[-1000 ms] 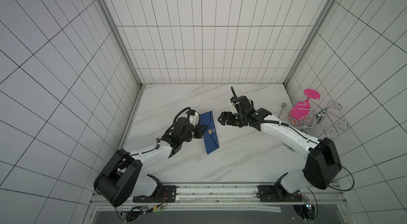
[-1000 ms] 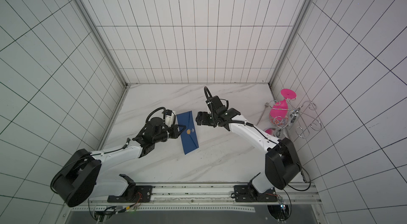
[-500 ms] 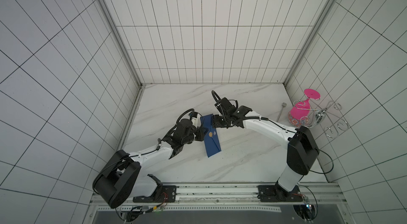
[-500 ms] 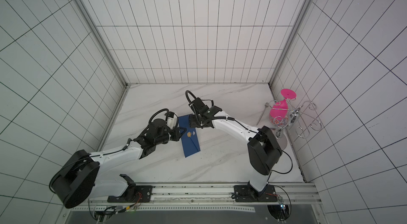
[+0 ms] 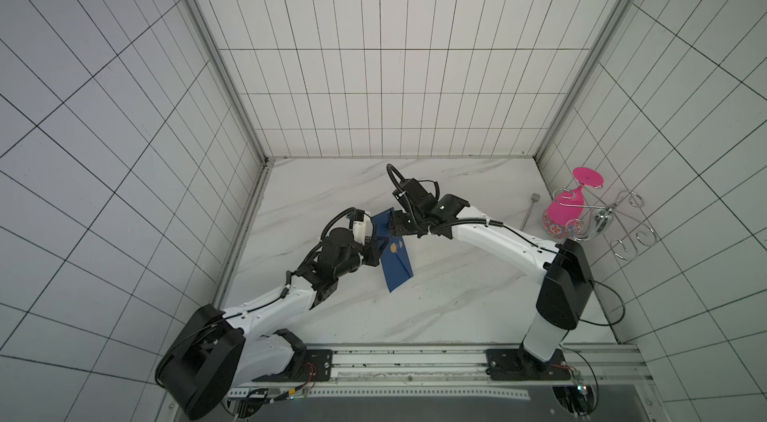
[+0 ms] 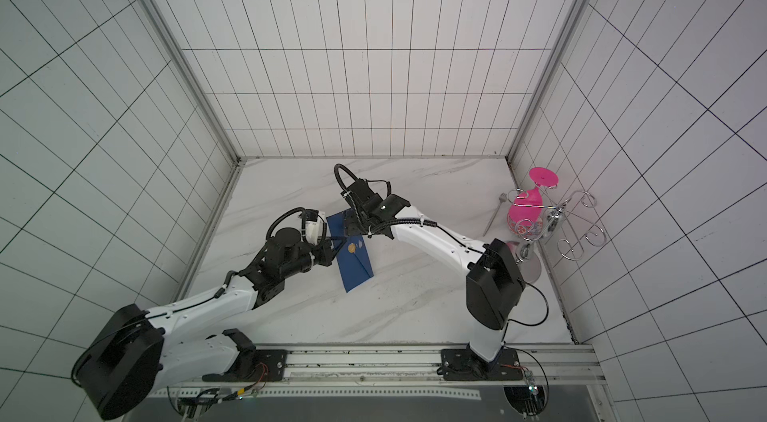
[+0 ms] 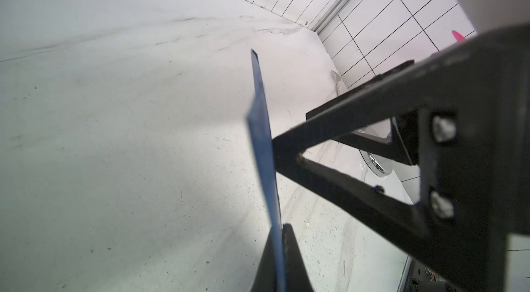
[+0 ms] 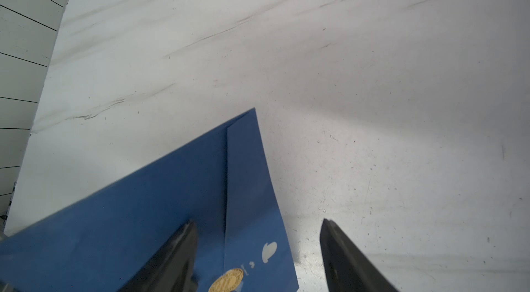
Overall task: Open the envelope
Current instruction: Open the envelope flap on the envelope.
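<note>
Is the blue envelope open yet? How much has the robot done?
Not yet! Done: the left end effector is shut on the envelope, gripping it. In hand: the open right end effector straddles its edge by the gold seal. Left: the seal looks stuck down, so the opening itself is yet to come.

Both top views hang high overhead, tilted steeply down over the whole marble table (image 5: 456, 308); my left wrist camera sees the envelope (image 7: 262, 144) close, edge-on; my right wrist camera faces its flap side, close; all four share it.
</note>
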